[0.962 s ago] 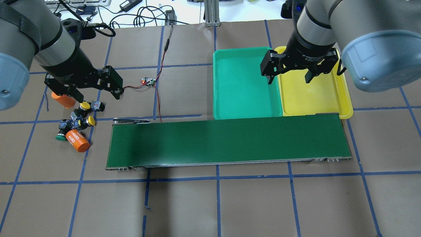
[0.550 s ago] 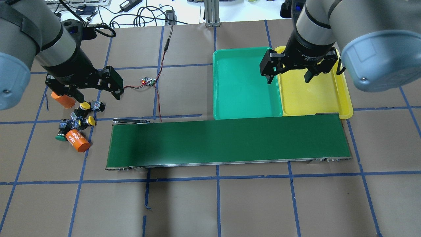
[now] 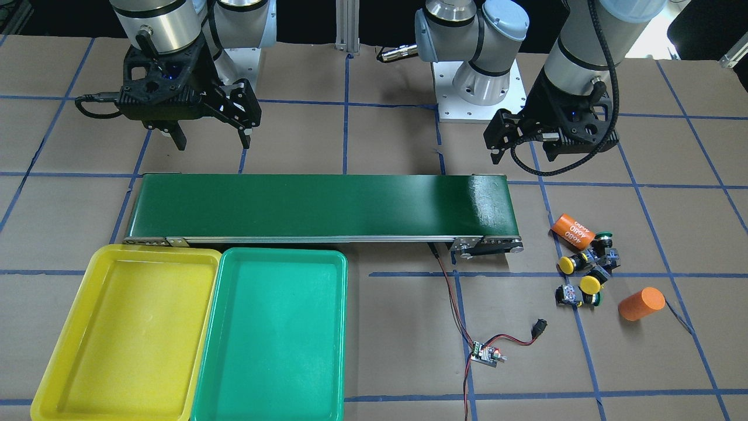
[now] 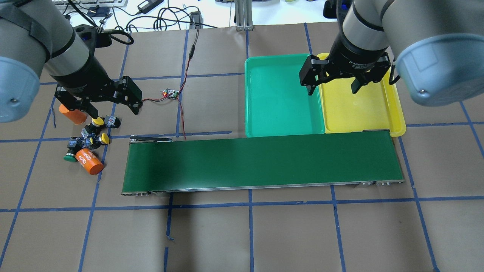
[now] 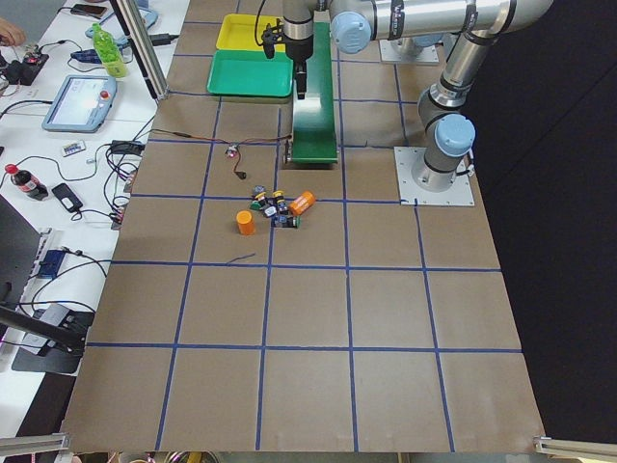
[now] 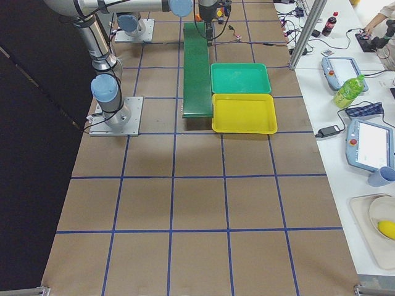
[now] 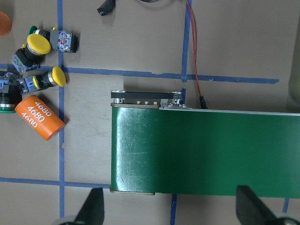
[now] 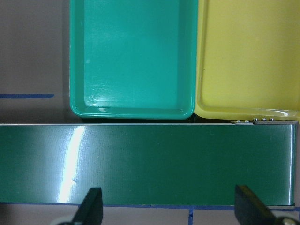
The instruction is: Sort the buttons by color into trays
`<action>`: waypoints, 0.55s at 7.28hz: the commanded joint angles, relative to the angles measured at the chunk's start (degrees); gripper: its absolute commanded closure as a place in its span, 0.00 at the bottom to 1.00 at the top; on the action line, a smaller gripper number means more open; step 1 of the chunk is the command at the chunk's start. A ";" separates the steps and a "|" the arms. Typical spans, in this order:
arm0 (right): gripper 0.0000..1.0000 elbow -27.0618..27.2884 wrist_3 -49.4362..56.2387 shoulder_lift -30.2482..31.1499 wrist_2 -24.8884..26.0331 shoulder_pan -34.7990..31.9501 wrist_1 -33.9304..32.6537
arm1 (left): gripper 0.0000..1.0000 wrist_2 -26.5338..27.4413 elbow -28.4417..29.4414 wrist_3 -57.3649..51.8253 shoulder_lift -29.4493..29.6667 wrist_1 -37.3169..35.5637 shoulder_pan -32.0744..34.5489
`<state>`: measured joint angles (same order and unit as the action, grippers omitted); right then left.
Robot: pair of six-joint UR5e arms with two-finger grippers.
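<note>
Two yellow-capped buttons [image 4: 98, 121] [image 4: 104, 139] and two green-capped ones [image 4: 68, 158] lie clustered on the table left of the belt. The left wrist view shows the yellow buttons [image 7: 37, 43] and two green ones [image 7: 32, 30] [image 7: 5, 104]. My left gripper [image 4: 113, 110] hangs open high above the table by the belt's left end, holding nothing. The green tray [image 4: 280, 94] and the yellow tray [image 4: 359, 109] sit side by side behind the belt, both with nothing in them. My right gripper [image 4: 332, 90] hovers open high over the belt in front of the trays.
A long dark-green conveyor belt [image 4: 261, 162] runs in front of the trays, right of the cluster. Two orange cylinders [image 4: 89, 161] [image 4: 73, 115] lie among the buttons. A small circuit board [image 4: 171, 93] with red and black wires sits behind the belt's left end.
Both arms have shifted only slightly. The buttons and trays have not moved, and both grippers stay open.
</note>
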<state>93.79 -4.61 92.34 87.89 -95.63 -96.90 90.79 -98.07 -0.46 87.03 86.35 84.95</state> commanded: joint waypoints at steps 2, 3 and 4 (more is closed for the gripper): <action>0.00 -0.01 0.04 0.04 0.00 -0.08 0.05 | 0.00 0.26 0.16 -0.07 0.77 -0.13 -0.05; 0.00 -0.09 0.04 0.21 0.00 0.00 0.22 | 0.00 0.09 0.07 0.89 0.94 -0.13 -0.05; 0.00 -0.10 0.04 0.30 0.00 0.01 0.40 | 0.00 0.17 0.07 0.11 0.94 -0.13 -0.05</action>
<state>93.72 -4.57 92.52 87.89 -95.66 -96.71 90.95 -97.97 -0.02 87.90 86.23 84.90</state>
